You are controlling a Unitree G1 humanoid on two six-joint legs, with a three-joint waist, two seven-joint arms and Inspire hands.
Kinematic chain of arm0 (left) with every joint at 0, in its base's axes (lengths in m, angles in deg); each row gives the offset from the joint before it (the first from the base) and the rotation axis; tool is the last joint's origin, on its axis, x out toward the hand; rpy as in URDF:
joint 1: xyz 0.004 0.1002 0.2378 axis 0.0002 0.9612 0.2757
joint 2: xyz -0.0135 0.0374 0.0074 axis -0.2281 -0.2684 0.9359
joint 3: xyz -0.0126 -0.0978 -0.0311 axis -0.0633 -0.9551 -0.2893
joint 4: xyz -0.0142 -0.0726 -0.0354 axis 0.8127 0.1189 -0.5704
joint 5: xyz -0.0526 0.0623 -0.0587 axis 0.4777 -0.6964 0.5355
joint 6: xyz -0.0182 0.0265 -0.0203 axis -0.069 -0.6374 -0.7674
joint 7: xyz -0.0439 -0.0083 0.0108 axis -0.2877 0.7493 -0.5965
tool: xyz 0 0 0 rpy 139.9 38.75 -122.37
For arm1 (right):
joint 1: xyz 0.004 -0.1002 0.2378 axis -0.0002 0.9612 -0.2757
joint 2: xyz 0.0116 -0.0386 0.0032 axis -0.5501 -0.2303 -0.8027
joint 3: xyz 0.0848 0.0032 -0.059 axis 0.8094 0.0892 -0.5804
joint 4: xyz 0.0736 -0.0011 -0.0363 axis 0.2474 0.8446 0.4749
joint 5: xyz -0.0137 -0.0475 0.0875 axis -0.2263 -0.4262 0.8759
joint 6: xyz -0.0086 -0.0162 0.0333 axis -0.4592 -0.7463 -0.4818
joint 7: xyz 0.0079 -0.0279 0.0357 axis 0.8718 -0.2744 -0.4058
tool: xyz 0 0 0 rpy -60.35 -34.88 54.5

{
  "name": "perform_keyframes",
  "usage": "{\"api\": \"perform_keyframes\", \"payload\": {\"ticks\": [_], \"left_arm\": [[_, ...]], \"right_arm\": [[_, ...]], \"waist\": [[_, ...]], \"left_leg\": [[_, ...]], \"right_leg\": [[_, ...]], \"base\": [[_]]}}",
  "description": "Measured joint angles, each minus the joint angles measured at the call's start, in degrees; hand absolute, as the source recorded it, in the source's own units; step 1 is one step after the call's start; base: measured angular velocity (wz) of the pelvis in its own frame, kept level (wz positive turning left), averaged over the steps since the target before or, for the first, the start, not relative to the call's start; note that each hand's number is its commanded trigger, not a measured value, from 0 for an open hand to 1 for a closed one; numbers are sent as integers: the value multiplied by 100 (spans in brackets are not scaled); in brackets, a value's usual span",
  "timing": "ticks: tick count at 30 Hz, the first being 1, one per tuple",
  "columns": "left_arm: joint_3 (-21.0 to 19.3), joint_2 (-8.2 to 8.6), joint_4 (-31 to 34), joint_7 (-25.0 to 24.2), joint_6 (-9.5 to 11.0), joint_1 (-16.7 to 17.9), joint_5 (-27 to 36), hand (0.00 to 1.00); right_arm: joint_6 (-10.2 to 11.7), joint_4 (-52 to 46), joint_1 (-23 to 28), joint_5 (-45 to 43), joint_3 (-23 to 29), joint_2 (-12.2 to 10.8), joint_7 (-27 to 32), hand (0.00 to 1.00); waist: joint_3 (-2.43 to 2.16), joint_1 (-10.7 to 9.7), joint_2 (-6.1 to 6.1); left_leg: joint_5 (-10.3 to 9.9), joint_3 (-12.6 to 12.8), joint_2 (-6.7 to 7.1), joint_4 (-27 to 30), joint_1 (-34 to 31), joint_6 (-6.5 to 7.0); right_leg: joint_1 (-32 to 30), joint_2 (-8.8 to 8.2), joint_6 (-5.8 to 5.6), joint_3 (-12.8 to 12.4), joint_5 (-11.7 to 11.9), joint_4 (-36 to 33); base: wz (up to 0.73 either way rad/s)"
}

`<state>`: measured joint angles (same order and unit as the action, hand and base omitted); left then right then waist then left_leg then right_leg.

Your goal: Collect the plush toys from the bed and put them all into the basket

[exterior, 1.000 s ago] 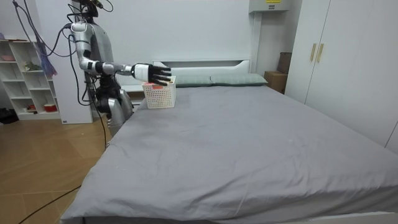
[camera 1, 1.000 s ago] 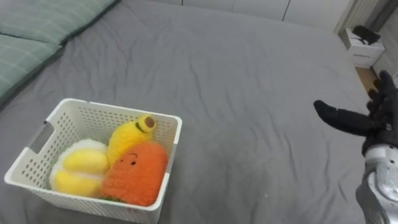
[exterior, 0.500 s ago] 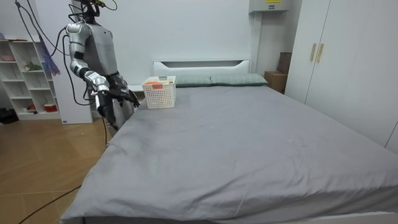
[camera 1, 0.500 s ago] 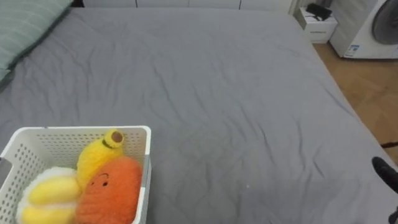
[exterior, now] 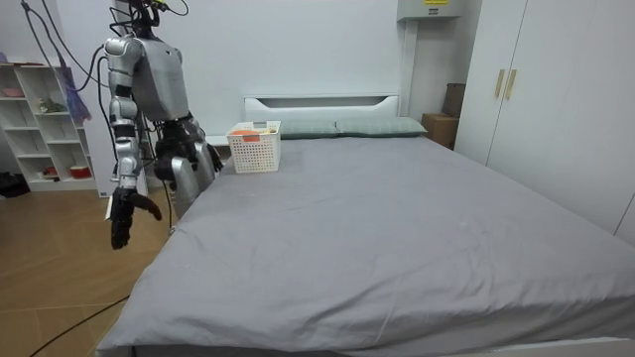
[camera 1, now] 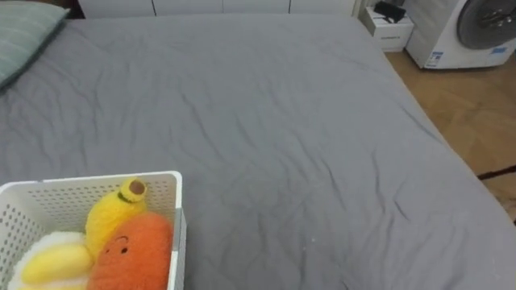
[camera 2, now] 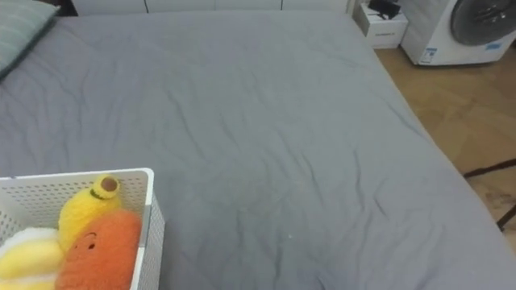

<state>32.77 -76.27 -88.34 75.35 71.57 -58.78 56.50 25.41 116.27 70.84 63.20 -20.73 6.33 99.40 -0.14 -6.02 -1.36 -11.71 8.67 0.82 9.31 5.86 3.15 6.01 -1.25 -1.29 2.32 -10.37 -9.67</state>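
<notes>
At the bed's (camera 1: 282, 121) near left corner: basket (camera 1: 72, 201), holding the toys (camera 1: 133, 251), orange and yellow. My right hand (exterior: 124, 213) hangs by the bedside, fingers slack and empty. The basket lies up and to its left, so I judge it nearer my left side.

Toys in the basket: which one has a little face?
The orange toy, nearest the basket's right wall. Small dark eyes mark its front; the yellow toy with the brown tip and the pale yellow-and-white toy show no face.
</notes>
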Motion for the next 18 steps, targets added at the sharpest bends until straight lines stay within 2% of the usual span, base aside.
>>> {"api": "perform_keyframes", "payload": {"ticks": [2, 4, 5, 7, 9, 12, 16, 18], "left_arm": [[10, 0, -26, -2, -30, -53, -21, 0], [47, -9, -119, -1, -132, -129, -16, 0], [72, -9, -119, 2, -158, -159, -11, 0], [335, -10, -111, 27, -258, -289, 48, 0], [484, -6, -163, 27, -309, -302, 45, 0], [506, 0, -266, 24, -358, -359, -24, 0], [508, -1, -325, 11, -500, -343, -21, 0], [599, 1, -324, -4, -570, -345, -15, 0]], "right_arm": [[-118, 98, 110, -961, -330, 9, -248, 0], [-320, 288, 87, -2346, -1032, 69, -471, 0], [-380, 334, 63, -2639, -1211, 75, -505, 0], [-673, 408, -125, -3707, -1670, 71, -586, 0], [-785, 441, -350, -3996, -1672, 71, -682, 0], [-844, 430, -637, -4341, -1867, 78, -906, 0], [-843, 420, -823, -4576, -2151, 72, -1171, 0], [-950, 434, -862, -4661, -2351, 71, -1186, 0]], "waist": [[8, 14, 4], [13, 181, 1], [14, 225, -9], [11, 335, -26], [13, 351, -27], [17, 495, -25], [19, 561, -22], [23, 663, -27]], "left_leg": [[-2, 16, 1, 2, 24, -2], [-10, 75, -14, -3, 37, -11], [-10, 81, -15, -3, 37, -11], [-9, 67, -9, 4, 54, -9], [-8, 53, -7, 6, 71, -8], [-8, 46, -10, 2, 76, -10], [-10, -56, 1, 0, 51, -12], [-9, -113, 8, 2, 18, -14]], "right_leg": [[-1, -9, 16, 3, -24, -6], [-34, 14, 25, -68, -11, -15], [-39, 16, 27, -77, -4, -15], [-34, 4, 25, -40, 10, -23], [9, 2, 20, -23, 17, -10], [21, 8, 21, -20, 18, 13], [93, -4, 21, 87, 29, 112], [113, 0, 20, 123, 26, 117]], "base": [[-7], [-20], [-12], [2], [6], [1], [16], [15]]}}
